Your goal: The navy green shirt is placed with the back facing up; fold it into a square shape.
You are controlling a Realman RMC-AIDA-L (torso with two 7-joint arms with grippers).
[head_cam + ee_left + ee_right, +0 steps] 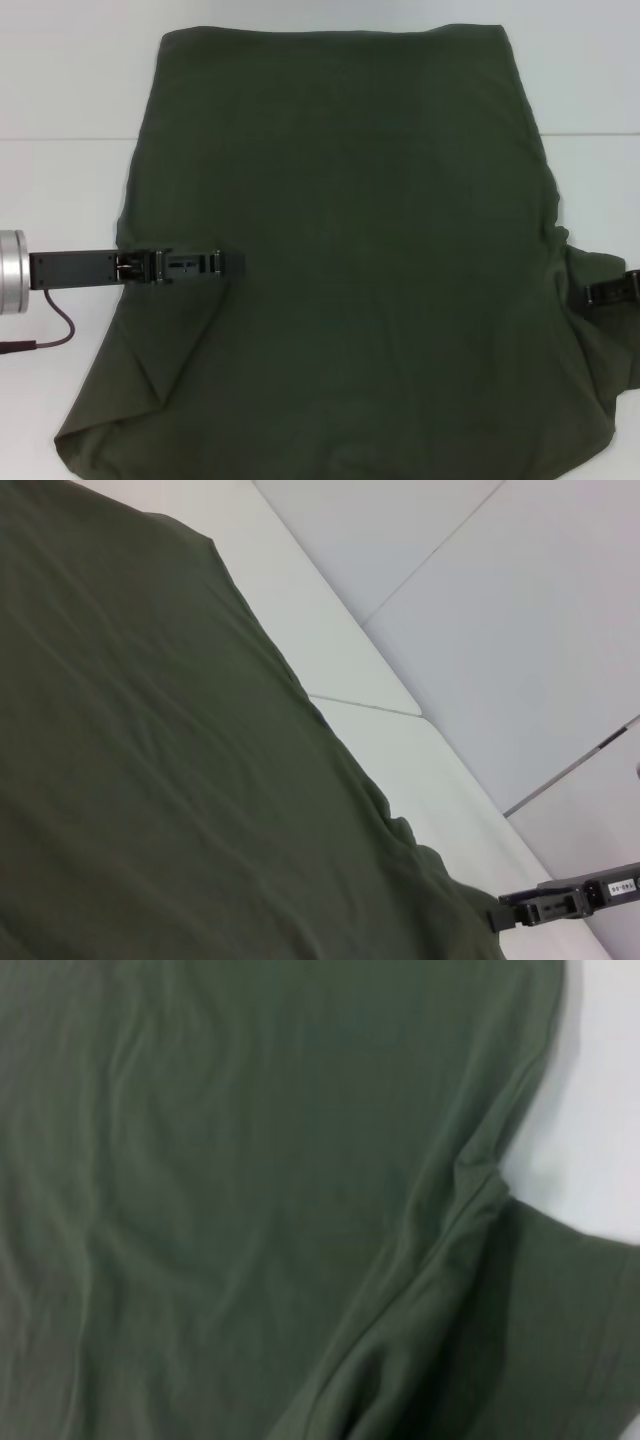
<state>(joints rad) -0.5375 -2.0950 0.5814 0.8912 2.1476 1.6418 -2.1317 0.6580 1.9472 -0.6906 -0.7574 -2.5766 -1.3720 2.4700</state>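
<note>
The navy green shirt (360, 200) lies spread over the white table (60, 190), plain side up, and fills most of the head view. Its left side is folded in along a slanted edge. My left gripper (235, 263) reaches in from the left and is raised over the shirt's left part. My right gripper (600, 292) sits at the right edge, by the bunched right sleeve (600, 340). In the left wrist view the shirt (150, 780) shows with the right gripper (500, 918) at its far edge. The right wrist view holds only shirt (250, 1160), its sleeve (560, 1340) and a sliver of table.
A black cable (60, 330) loops from the left arm's silver wrist (10, 272) over the bare table. A seam (60, 137) crosses the table behind the shirt. The shirt's near hem runs to the frame's lower edge.
</note>
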